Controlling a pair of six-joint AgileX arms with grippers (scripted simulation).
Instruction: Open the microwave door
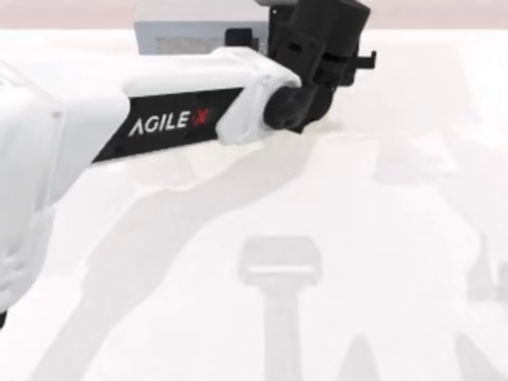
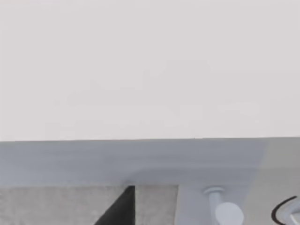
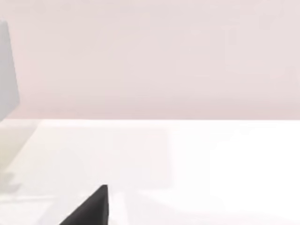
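- Reaching across the table [image 1: 381, 262], the left arm has its gripper [image 1: 337, 55] at the far edge, right at the microwave [image 1: 198, 32].
- The microwave sits at the far edge, left of centre, partly hidden by the arm.
- From the left wrist view, the door [image 2: 56, 206] with its mesh window lies just beyond the gripper, a knob [image 2: 227, 211] beside it.
- Whether the fingers are spread or holding anything, I cannot tell.
- The right arm is parked out of the top view; a dark tip [image 3: 89, 208] shows in its wrist view, too little to judge.
- Judged: the left arm is nearer.

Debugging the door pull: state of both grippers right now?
Left gripper: at the microwave front, at the table's far edge; cannot tell.
Right gripper: out of the top view; cannot tell.
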